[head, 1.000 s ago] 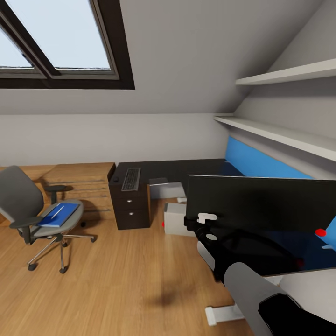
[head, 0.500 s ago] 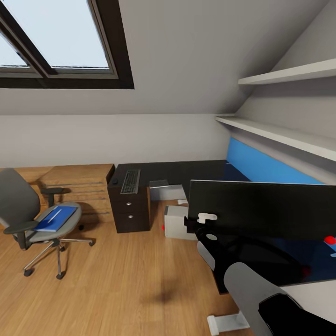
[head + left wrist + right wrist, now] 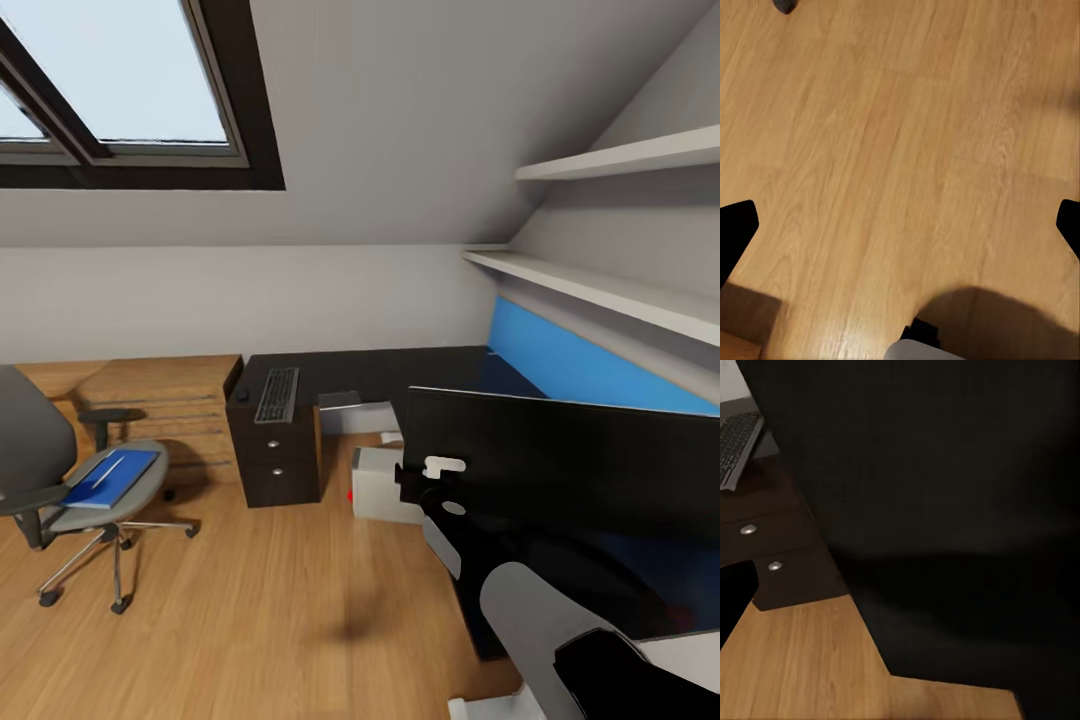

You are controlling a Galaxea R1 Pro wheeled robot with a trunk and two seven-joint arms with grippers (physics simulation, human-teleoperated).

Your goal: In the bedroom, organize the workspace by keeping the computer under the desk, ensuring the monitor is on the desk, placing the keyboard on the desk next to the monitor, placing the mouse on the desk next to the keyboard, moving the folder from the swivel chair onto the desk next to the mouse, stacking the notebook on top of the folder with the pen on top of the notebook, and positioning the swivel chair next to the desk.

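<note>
The counter (image 3: 400, 365), a glossy black top with a bright blue panel along its back, serves as the landmark. Its far end meets the rear wall; its near end is covered by the monitor and cut off by the frame edge.

The monitor (image 3: 580, 470) stands over the near part of the counter, its long axis level and its dark screen facing outward from the blue panel. Its right end runs out of frame, and its stand cannot be made out. In the right wrist view the screen (image 3: 945, 510) blocks most of the scene.

The swivel chair (image 3: 85, 480) stands on the wooden floor well apart from the counter, beyond the drawer cabinet; its back is cut off by the frame edge. The folder (image 3: 108, 478) lies flat on its seat. A pale stripe on the folder is too small to identify.

The drawer cabinet (image 3: 275, 450) stands just beside the far end of the counter. The computer (image 3: 385, 487) sits on the floor under the counter, partly hidden by the monitor, red light showing.

The keyboard (image 3: 279, 393) lies flat on the cabinet top, long axis pointing toward the rear wall.

The right pincer (image 3: 440, 478) is at the monitor's near edge; its grip state cannot be told. The left pincer (image 3: 900, 225) is spread wide, empty, over bare floor.
</note>
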